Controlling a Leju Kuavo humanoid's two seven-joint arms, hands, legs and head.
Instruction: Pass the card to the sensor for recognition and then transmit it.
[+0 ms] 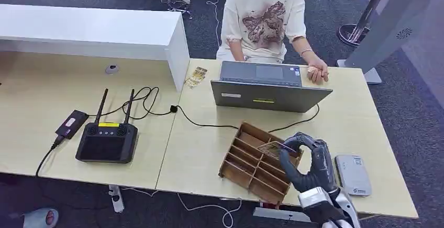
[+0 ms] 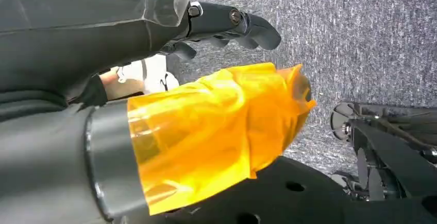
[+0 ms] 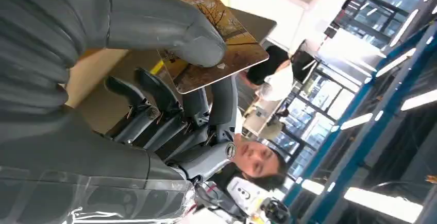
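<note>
The robot's right hand (image 1: pixel 306 162) is nearest, at about five o'clock above the light wooden table (image 1: pixel 340 107), with its dark fingers curled upward. It pinches a card (image 1: pixel 272 148) between the thumb and fingers; the right wrist view shows the thick grey thumb (image 3: pixel 170 33) pressed on the card's brown, patterned face (image 3: pixel 227 54) with the darker fingers beneath it. The card is held over the wooden divided tray (image 1: pixel 251 167), and it cannot be told whether it touches the tray's slats.

Just beside the hand, at three o'clock of it, lies a grey card sensor (image 1: pixel 353 174), flat on the table near its front edge.

The left hand (image 2: pixel 227 23) hangs over grey carpet (image 2: pixel 360 38), its dark fingers bent but apart and nothing between them; its thumb is wrapped in yellow film (image 2: pixel 216 131).

Further out, at nine o'clock, a black remote controller (image 1: pixel 107 140) with two antennas stands on the table, with a small black device (image 1: pixel 71 123) near it.

At twelve o'clock an open grey laptop (image 1: pixel 269 87) faces a seated person (image 1: pixel 264 18) in a light printed T-shirt, whose hand (image 1: pixel 317 73) rests on the table beside it.
</note>
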